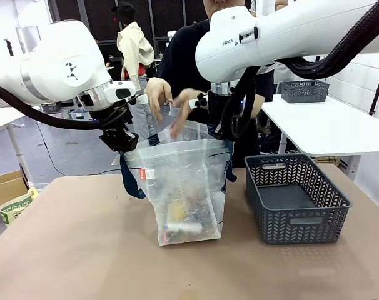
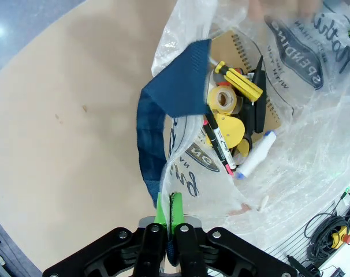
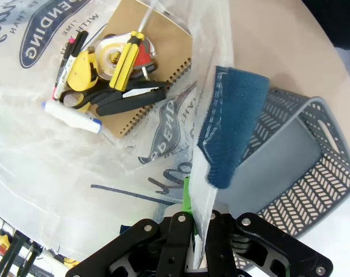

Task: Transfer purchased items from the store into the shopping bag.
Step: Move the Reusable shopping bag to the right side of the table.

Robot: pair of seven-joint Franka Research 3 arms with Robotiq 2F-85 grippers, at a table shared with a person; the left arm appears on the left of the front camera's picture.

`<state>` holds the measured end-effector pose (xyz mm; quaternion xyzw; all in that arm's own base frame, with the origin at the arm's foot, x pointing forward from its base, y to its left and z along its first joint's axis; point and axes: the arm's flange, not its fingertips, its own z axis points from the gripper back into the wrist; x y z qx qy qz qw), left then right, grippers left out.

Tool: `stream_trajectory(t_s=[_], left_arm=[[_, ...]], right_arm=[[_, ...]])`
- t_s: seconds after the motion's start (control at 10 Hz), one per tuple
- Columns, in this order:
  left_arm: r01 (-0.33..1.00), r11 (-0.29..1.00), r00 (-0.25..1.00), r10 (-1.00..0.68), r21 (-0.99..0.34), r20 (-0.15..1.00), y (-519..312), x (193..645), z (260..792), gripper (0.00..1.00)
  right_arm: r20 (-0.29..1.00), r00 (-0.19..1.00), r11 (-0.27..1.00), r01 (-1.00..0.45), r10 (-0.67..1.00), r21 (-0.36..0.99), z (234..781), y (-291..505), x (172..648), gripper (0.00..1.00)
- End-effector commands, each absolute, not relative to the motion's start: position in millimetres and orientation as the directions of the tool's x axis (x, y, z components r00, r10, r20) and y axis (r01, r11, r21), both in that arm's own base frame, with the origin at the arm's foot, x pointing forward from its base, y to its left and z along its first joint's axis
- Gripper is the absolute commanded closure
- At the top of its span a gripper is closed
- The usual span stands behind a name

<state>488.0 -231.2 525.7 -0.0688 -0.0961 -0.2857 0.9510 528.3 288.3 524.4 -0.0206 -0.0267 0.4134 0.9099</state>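
The shopping bag [image 1: 186,187] stands around the middle of the table [image 1: 70,250]. The purchased items [image 2: 235,109] are piled at its bottom, notebook [image 3: 146,34] underneath and screwdriver [image 3: 126,60] on top. The store [image 1: 296,200] sits beside it toward the right edge and looks empty. The left gripper [image 2: 168,210] and right gripper [image 3: 191,202] each pinch the bag's rim tight. The person's hands [image 1: 157,94] hover over the mouth, so I'd hold both sides taut and level, no tugging.

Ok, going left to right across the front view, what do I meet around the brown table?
Black left gripper shut on the bag's rim → translucent whitish plastic shopping bag with navy handles → dark grey slotted plastic basket.
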Motion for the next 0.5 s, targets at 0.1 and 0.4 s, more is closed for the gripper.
stream_trajectory(t_s=[0.1,0.4], left_arm=[[0.547,0.834,0.825,-0.523,-0.074,0.215,-228.4,487.4,525.3,1.00],[0.547,0.834,0.825,-0.523,-0.074,0.215,-228.4,487.4,525.3,1.00]], right_arm=[[0.032,0.659,0.660,-0.749,0.751,-0.062,525.0,286.4,528.7,1.00],[0.032,0.659,0.660,-0.749,0.751,-0.062,525.0,286.4,528.7,1.00]])
